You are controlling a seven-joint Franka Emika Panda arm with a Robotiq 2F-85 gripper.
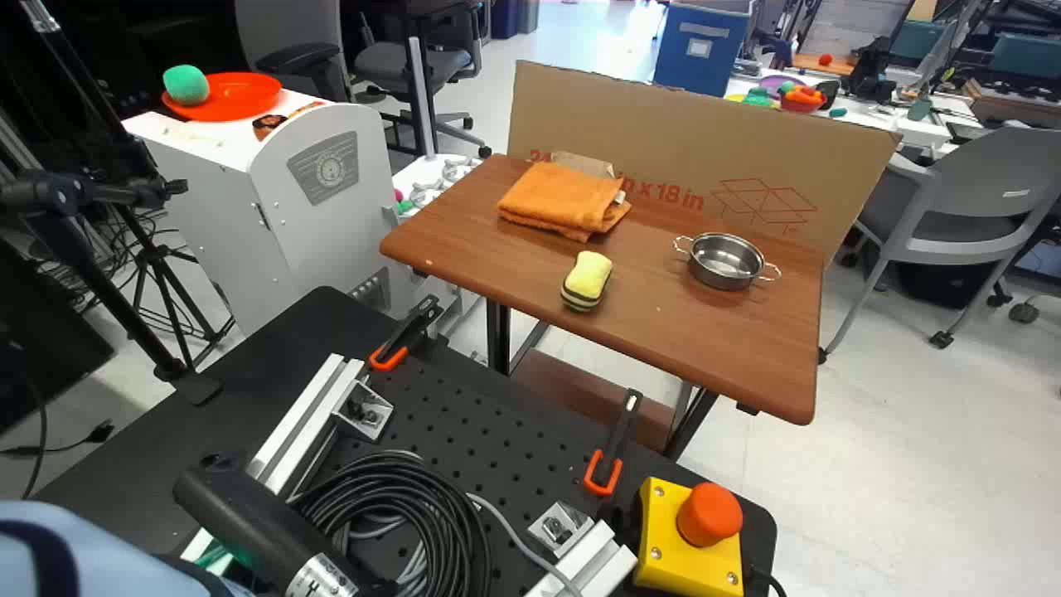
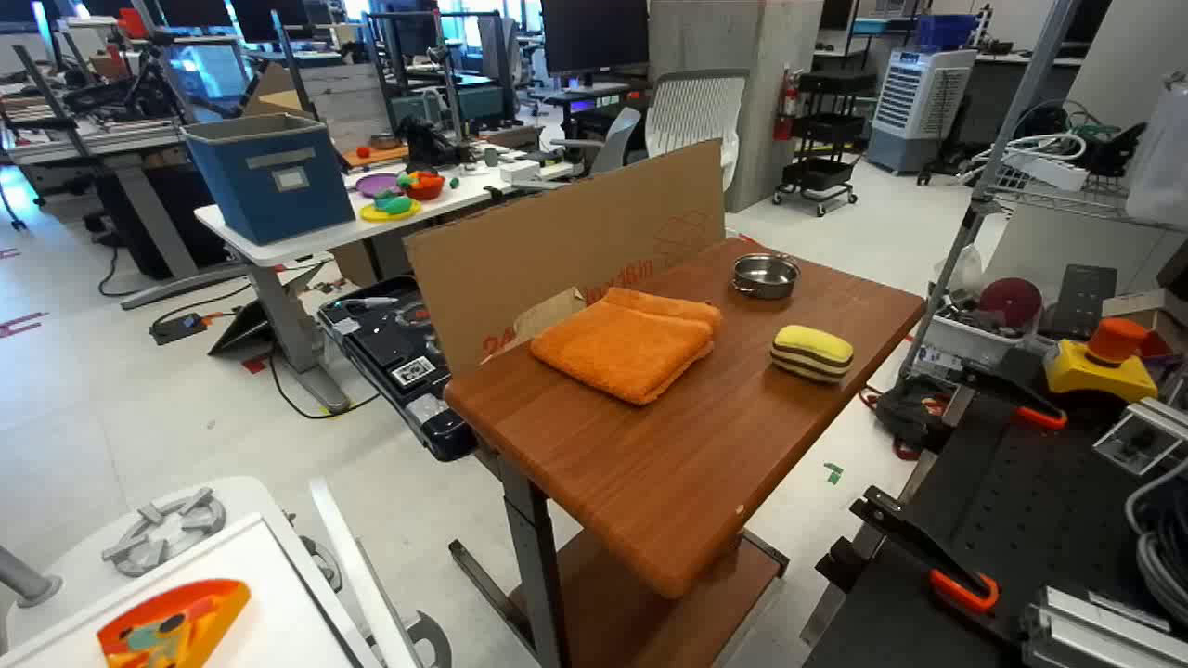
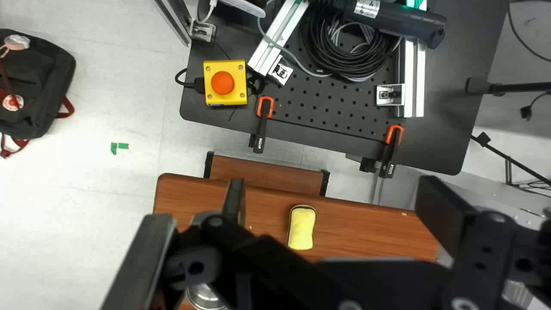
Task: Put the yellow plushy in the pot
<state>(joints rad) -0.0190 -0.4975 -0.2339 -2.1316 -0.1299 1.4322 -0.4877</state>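
brown table (image 1: 729, 340) in exterior view: orange cloth (image 1: 559, 196) far left, yellow plushy (image 1: 587, 278) by near edge, pot (image 1: 727, 261) right; gripper (image 3: 331, 191) released, jaws wide apart.

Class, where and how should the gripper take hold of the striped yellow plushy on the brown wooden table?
Probably across the middle of the oblong yellow plushy with dark stripes, coming from above: it lies flat, looks slightly waisted, and in the wrist view its long sides face the jaws of the open black gripper.
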